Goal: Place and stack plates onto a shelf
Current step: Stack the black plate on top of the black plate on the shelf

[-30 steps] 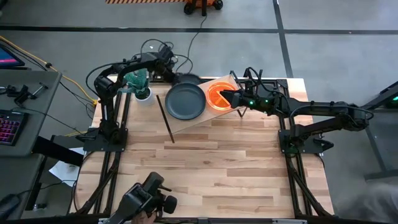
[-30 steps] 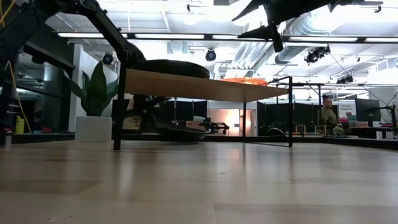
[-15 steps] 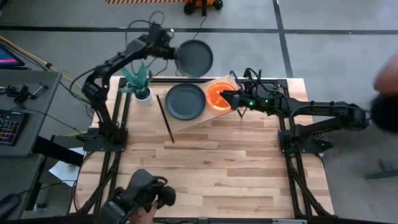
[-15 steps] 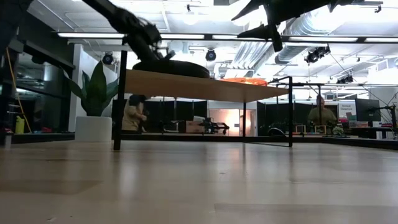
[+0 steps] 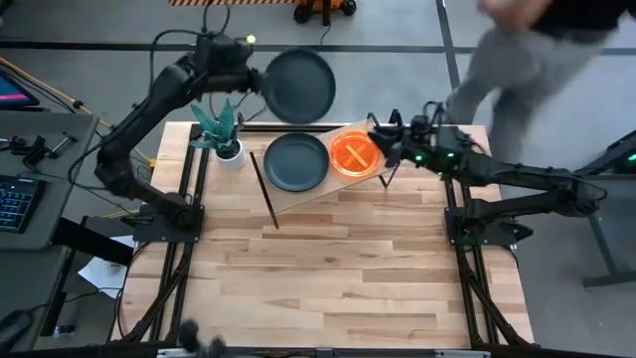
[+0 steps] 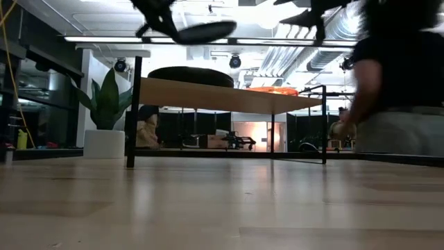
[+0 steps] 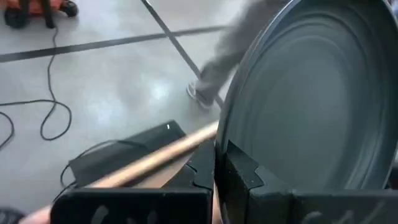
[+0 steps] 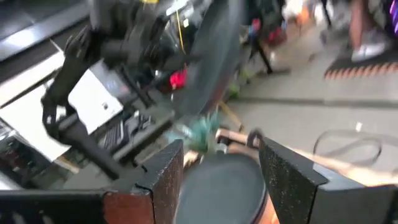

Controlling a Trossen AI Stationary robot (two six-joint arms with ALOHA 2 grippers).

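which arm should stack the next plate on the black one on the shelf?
Left. Its left end effector is shut on the raised black plate, just beyond the shelf and its black plate. The right end effector is open and empty beside the orange plate.

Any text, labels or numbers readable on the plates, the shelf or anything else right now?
None can be read.
The dark plate held by the left end effector: no markings.
The orange plate on the shelf: only raised lines, no text.
Signs in the room behind, low view: too blurred.
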